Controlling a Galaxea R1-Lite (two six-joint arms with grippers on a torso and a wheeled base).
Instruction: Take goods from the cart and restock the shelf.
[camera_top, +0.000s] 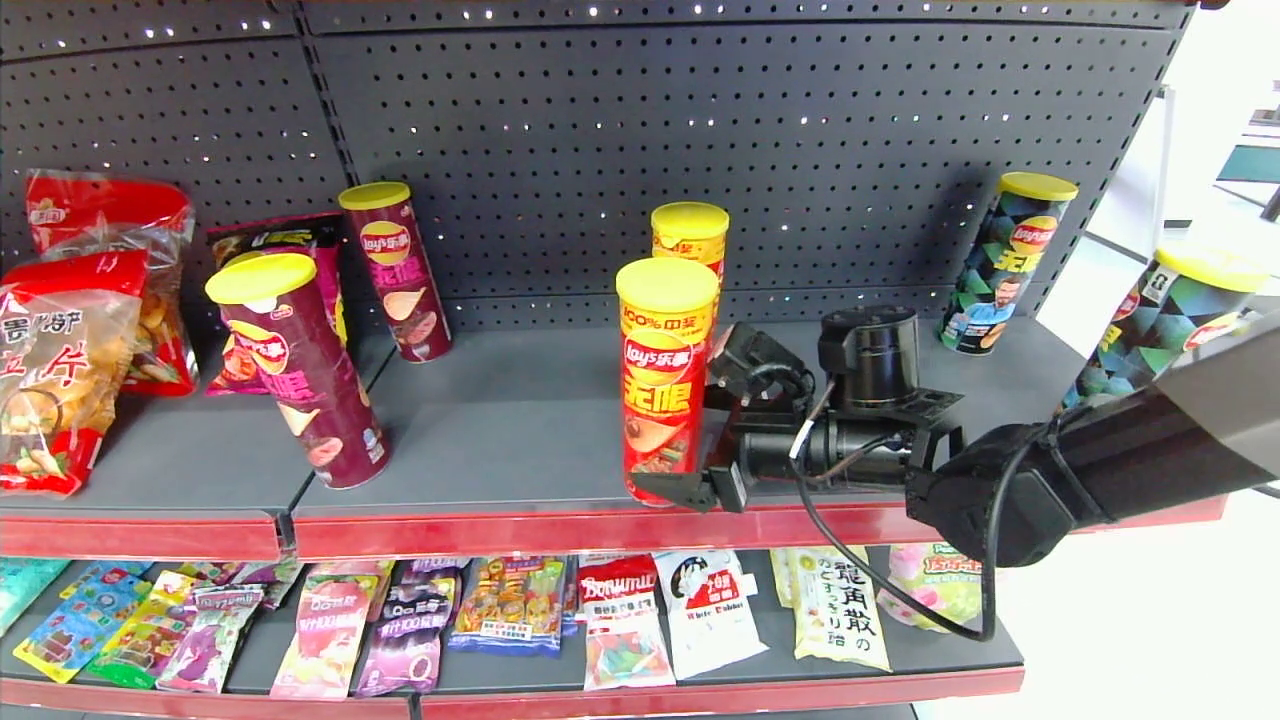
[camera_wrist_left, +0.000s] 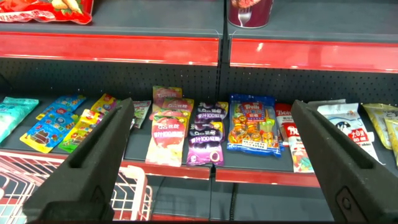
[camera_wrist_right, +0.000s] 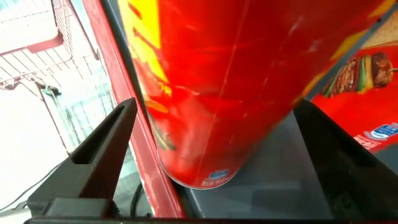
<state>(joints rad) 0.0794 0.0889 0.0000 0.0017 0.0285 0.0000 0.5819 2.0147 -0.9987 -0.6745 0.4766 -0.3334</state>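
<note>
Head view: the red can (camera_top: 662, 390) stands upright on the upper shelf (camera_top: 520, 420). It is close to the red front lip (camera_top: 500, 530) and just in front of a second yellow-lidded can (camera_top: 690, 235).
Right gripper (camera_top: 700, 420): the fingers are released and spread to either side of the can's lower part, one at its front and one behind.
Left gripper (camera_wrist_left: 211, 124): the fingers are released and empty. It hangs before the lower shelf's sachets (camera_wrist_left: 205, 130), above the cart (camera_wrist_left: 37, 180).
Step in hand: probably getting ready to grip the can.
Doing it well: hold the fingers wide and bring the arm in level along its own line before closing, so that neither finger brushes the can.
Handling: the can is tall and narrow, so it should tip at a light knock.
Risk: a forward nudge could send it over the lip, and a backward one into the can behind.
</note>
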